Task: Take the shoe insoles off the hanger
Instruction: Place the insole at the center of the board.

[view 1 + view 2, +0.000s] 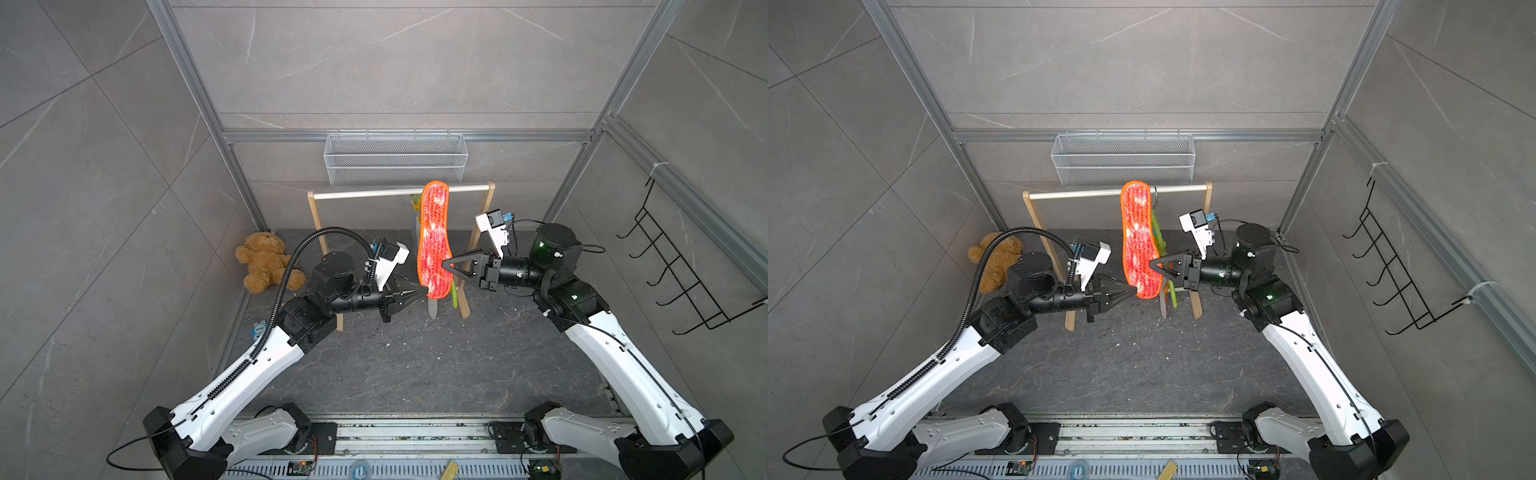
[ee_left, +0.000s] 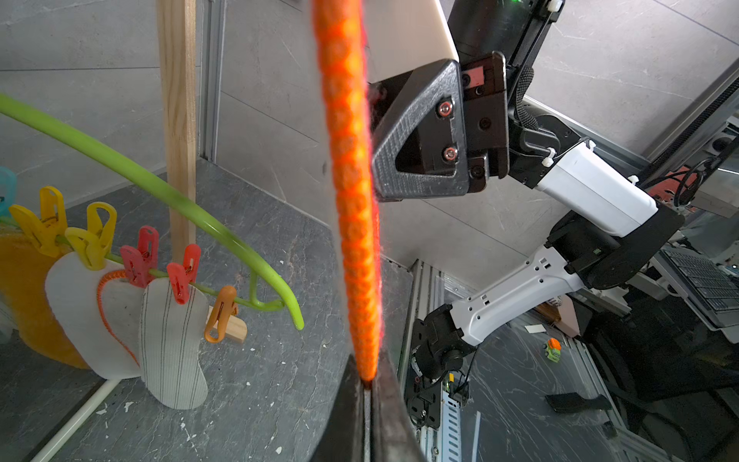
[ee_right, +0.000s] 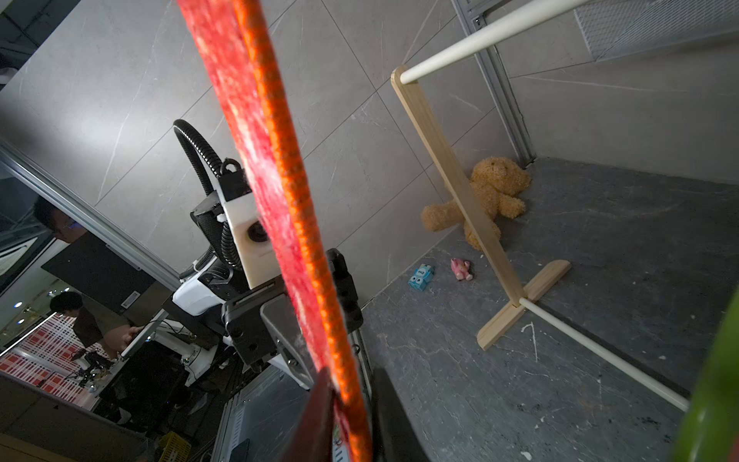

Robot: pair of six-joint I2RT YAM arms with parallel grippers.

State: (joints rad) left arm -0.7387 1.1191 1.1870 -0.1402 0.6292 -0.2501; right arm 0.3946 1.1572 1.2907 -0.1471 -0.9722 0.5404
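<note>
Left gripper (image 1: pixel 417 293) closed tight on the upright red mesh insole (image 1: pixel 434 241), white-flecked, bright orange rim.

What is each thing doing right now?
red mesh insole, unclipped, held upright
left gripper, shut on the insole's lower edge
right gripper, shut on the insole's side
hanger, hanging from the rail, other insoles clipped on
orange clip, empty
teddy bear, slumped in the corner
</note>
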